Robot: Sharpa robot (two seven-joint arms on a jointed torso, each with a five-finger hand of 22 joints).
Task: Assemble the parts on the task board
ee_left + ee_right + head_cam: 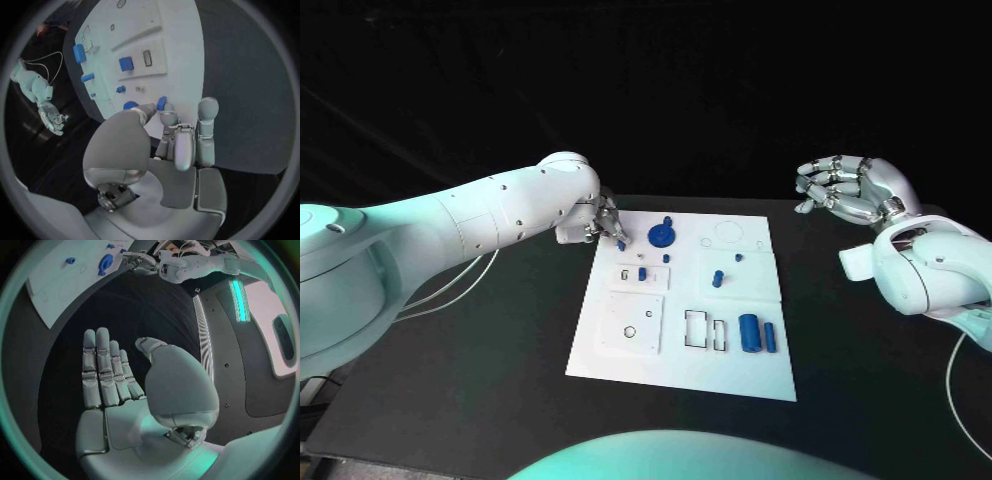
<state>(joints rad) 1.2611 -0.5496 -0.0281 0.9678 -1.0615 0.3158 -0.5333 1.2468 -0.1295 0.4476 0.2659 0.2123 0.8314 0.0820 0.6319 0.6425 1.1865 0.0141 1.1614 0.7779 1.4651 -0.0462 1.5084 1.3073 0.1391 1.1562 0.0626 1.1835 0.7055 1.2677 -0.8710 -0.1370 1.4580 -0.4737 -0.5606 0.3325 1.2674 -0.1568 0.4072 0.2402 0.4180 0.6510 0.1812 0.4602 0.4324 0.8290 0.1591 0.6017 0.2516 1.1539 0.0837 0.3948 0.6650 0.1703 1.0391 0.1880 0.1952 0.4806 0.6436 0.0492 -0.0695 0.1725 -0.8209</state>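
Note:
The white task board (733,370) lies mid-table. My left hand (596,225) is at its far left corner and pinches a small blue part (620,243) between thumb and a finger, low over the board; in the left wrist view that part (161,103) sits at the fingertips (169,119). A round blue part (661,236) stands just right of it. Small blue pegs (718,277) stand mid-board, and two blue cylinders (759,333) lie near the front right. My right hand (855,190) is raised off the board's far right, partly open, its fingers (103,365) bent and holding nothing.
Rectangular slots (705,330) and a round hole (630,331) mark the board's near half. The black table (473,380) runs wide on both sides of the board. A cable (452,285) trails under my left arm.

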